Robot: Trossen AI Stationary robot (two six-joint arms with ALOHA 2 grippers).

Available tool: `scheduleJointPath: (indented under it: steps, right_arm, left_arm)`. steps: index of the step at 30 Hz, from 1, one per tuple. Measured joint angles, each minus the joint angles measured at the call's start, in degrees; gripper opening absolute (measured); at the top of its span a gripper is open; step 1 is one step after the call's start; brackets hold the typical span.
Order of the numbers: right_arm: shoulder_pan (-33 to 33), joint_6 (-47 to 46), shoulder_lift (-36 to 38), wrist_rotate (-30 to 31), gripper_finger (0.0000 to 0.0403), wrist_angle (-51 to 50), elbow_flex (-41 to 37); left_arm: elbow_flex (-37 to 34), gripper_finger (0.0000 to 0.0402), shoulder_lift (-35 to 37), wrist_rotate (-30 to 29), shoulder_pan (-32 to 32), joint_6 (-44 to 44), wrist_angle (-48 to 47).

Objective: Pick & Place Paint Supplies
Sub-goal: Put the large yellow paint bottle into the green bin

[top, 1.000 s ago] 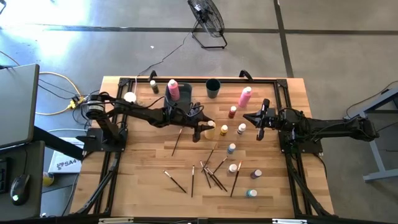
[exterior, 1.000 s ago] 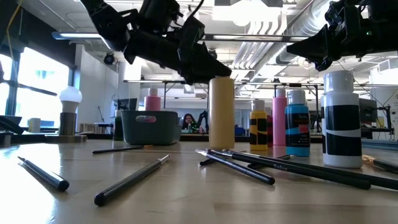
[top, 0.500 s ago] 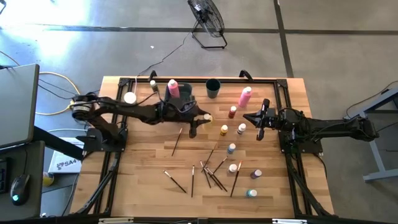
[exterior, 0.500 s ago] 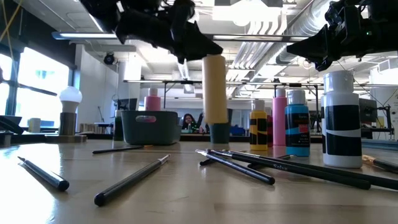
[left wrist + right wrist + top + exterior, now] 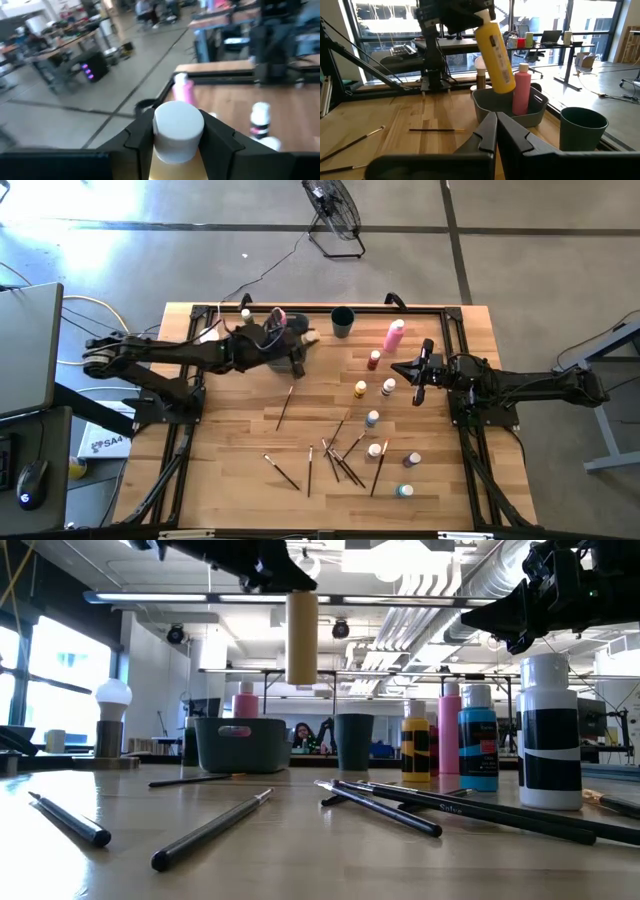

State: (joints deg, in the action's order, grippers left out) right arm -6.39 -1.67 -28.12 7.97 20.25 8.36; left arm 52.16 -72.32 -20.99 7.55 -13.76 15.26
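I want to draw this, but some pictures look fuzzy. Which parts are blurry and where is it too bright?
Left wrist view: the room behind is smeared, and the white cap between the left gripper's fingers is soft. Low view: the near paintbrushes are out of focus. High view: bright glare on the floor at top left. Right wrist view: sharp, with bright windows behind the yellow bottle.

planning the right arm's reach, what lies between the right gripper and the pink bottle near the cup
In the high view, bare wood lies between the right gripper and the pink squeeze bottle. Two small white-capped paint bottles stand beside that line, not on it.
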Motion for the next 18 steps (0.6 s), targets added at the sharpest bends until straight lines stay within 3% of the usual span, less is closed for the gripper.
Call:
scheduleJointPath:
  steps: [7,15,18]
  right_arm:
    - [0.00,0.00,-0.02,0.00,0.0003,0.02,0.00]
    - [0.00,0.00,-0.02,-0.01,0.0003,0.02,0.00]
    - [0.00,0.01,-0.02,-0.02,0.0003,0.02,0.00]
  left_arm:
    - [-0.02,0.0125,-0.43,-8.27,0.19,-1.20,-0.82]
    - [-0.33,0.0125,-1.79,-9.07,6.70,5.24,-4.28]
    - [-0.32,0.0125,-2.08,-6.42,9.81,8.20,-5.31]
